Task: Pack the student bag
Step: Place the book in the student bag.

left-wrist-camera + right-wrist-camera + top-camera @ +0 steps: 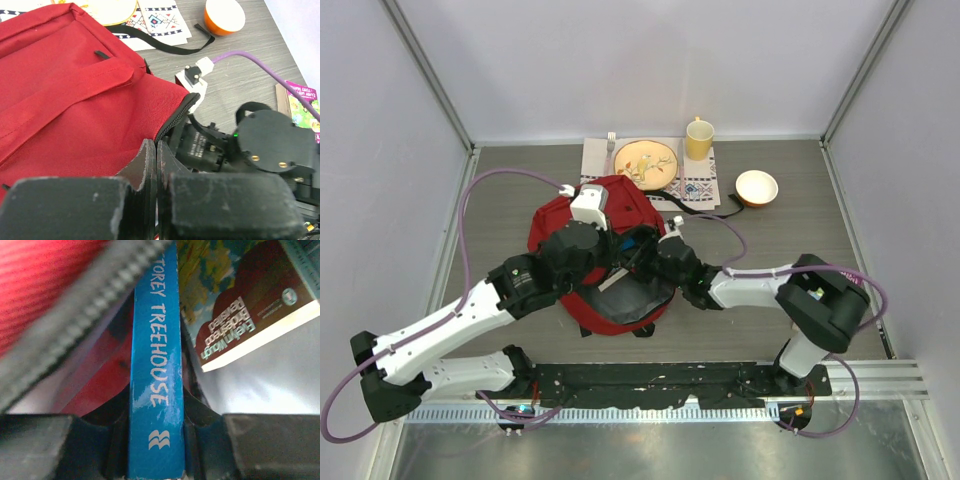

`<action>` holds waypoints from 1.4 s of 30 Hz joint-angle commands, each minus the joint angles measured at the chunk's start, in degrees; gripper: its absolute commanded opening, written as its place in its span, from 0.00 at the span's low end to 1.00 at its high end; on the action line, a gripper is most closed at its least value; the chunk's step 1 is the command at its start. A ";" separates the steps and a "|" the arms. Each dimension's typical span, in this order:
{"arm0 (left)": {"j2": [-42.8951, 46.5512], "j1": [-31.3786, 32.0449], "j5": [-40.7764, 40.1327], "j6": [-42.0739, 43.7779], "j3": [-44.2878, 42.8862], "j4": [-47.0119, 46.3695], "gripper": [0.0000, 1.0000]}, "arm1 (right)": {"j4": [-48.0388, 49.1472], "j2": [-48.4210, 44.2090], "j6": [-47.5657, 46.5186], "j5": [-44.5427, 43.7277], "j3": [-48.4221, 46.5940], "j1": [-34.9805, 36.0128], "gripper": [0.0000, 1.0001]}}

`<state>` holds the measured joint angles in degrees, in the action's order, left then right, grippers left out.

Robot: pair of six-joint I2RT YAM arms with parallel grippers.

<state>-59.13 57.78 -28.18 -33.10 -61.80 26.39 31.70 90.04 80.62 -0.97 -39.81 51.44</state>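
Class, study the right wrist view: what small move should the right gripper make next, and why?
Probably ease the blue Treehouse book a little deeper into the student bag before letting go. The right gripper grips its spine at the opening, beside the zipper, with a Brideshead Revisited paperback already lying inside; the left gripper seems to pinch the bag's edge.

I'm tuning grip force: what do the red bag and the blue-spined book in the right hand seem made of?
The student bag looks like woven, probably synthetic fabric, matte red; a fine ribbed weave and stitched seams show. The book looks like paper with a glossy coated cover, judging by glare streaks on its blue spine; its pages are hidden.
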 commanded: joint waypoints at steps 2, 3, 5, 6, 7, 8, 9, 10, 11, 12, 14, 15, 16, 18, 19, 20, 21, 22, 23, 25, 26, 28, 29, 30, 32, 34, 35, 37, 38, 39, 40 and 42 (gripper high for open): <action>1.57 0.32 -0.89 -0.47 -4.81 0.91 0.00 | 6.53 6.27 0.24 -9.12 -5.79 1.38 0.01; 1.74 0.32 -0.73 0.05 -5.60 1.38 0.00 | 7.31 7.16 0.24 -9.74 -6.41 1.21 0.01; 2.18 0.32 0.58 0.23 -5.26 0.86 0.00 | 5.31 9.18 -1.77 -10.62 -8.43 0.85 0.01; 2.53 0.23 0.93 -0.03 -4.91 0.51 0.00 | 1.64 10.06 -3.00 -11.24 -11.22 0.85 0.07; 2.97 0.32 1.20 -0.47 -4.04 0.24 0.00 | 0.39 11.37 -3.79 -10.46 -12.64 0.85 0.09; 3.15 0.32 1.55 -1.08 -3.86 0.24 0.00 | -0.84 13.21 -3.80 -10.45 -13.70 0.85 0.11; 3.23 0.32 1.55 -1.35 -3.59 0.24 0.00 | -0.42 14.01 -3.54 -10.45 -13.19 0.68 0.22; 3.24 0.32 1.47 -1.61 -3.24 0.41 0.00 | 1.24 14.54 -3.45 -10.63 -12.05 0.85 0.30; 3.32 0.32 1.47 -1.88 -3.06 0.76 0.00 | 2.73 15.07 -1.89 -10.45 -9.35 0.94 0.36; 3.32 0.32 1.81 -2.23 -2.98 0.85 0.00 | 5.27 15.77 -1.09 -10.11 -8.01 1.03 0.43; 3.59 0.32 2.17 -2.23 -2.28 0.42 0.00 | 7.22 15.78 0.49 -9.40 -4.25 1.03 0.50; 3.67 0.32 2.26 -2.32 -2.10 0.24 0.00 | 8.62 15.17 0.59 -8.96 -3.26 1.03 0.53; 3.76 0.32 2.26 -2.23 -1.83 0.06 0.00 | 8.81 14.56 0.68 -8.70 -2.38 1.03 0.56; 3.68 0.32 2.17 -2.23 -1.74 -0.11 0.00 | 6.63 13.50 0.16 -7.82 -1.06 1.03 0.63; 3.67 0.32 2.17 -1.79 -1.74 0.06 0.00 | 6.53 12.63 -0.02 -7.38 -0.62 1.03 0.65; 3.41 0.32 2.17 -1.79 -1.83 -0.02 0.00 | 6.62 12.18 -0.20 -6.42 0.60 1.03 0.75; 3.50 0.32 2.17 -1.79 -1.92 0.06 0.00 | 7.23 11.74 -0.20 -6.15 1.31 1.03 0.85; 3.50 0.32 2.34 -1.70 -2.01 -0.11 0.00 | 7.49 11.13 0.06 -5.62 2.01 1.12 0.85; 3.59 0.23 2.43 -1.70 -1.92 -0.37 0.00 | 7.84 10.77 0.24 -5.27 3.15 1.21 0.85; 3.50 0.32 2.43 -1.53 -1.92 -0.55 0.00 | 8.64 10.07 0.94 -5.18 4.47 1.82 0.85; 3.41 0.32 2.35 -1.35 -2.01 -0.64 0.00 | 8.73 9.20 1.12 -5.44 5.52 2.08 0.85; 3.15 0.32 2.26 -1.26 -1.92 -0.55 0.00 | 8.46 8.49 1.29 -6.32 6.23 2.78 0.85; 3.06 0.32 2.52 -1.26 -2.01 -0.47 0.00 | 8.38 8.22 1.56 -6.41 6.67 2.96 0.83; 2.97 0.32 2.69 -1.26 -2.01 -0.46 0.00 | 8.37 8.14 1.65 -6.58 6.85 3.05 0.79; 2.88 0.32 2.96 -1.44 -1.66 -0.38 0.00 | 8.38 8.31 1.30 -6.67 6.51 3.14 0.59; 2.97 0.32 3.13 -1.61 -1.57 -0.38 0.00 | 8.29 8.92 1.21 -6.76 5.89 3.14 0.45; 3.06 0.32 3.14 -1.61 -1.48 -0.38 0.00 | 8.29 9.19 0.77 -6.76 4.67 3.14 0.23; 3.06 0.32 3.49 -1.79 -1.48 -0.20 0.00 | 7.24 9.89 -0.02 -6.94 2.91 3.14 0.13; 3.23 0.32 3.49 -1.88 -1.48 -0.11 0.00 | 6.88 10.24 -0.63 -7.11 0.55 3.14 0.10; 3.32 0.32 3.49 -2.05 -1.39 -0.03 0.00 | 5.49 10.59 -2.21 -7.37 -0.87 3.05 0.10; 3.41 0.32 3.57 -2.14 -1.31 -0.11 0.00 | 4.26 11.20 -2.57 -7.38 -2.45 3.05 0.10; 3.50 0.32 3.75 -2.32 -1.22 0.32 0.00 | 3.19 11.91 -3.97 -6.76 -6.76 3.05 0.09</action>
<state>-57.45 57.78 -25.45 -34.37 -62.85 30.24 37.04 100.42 80.84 -6.35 -39.00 54.39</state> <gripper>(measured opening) 0.010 0.110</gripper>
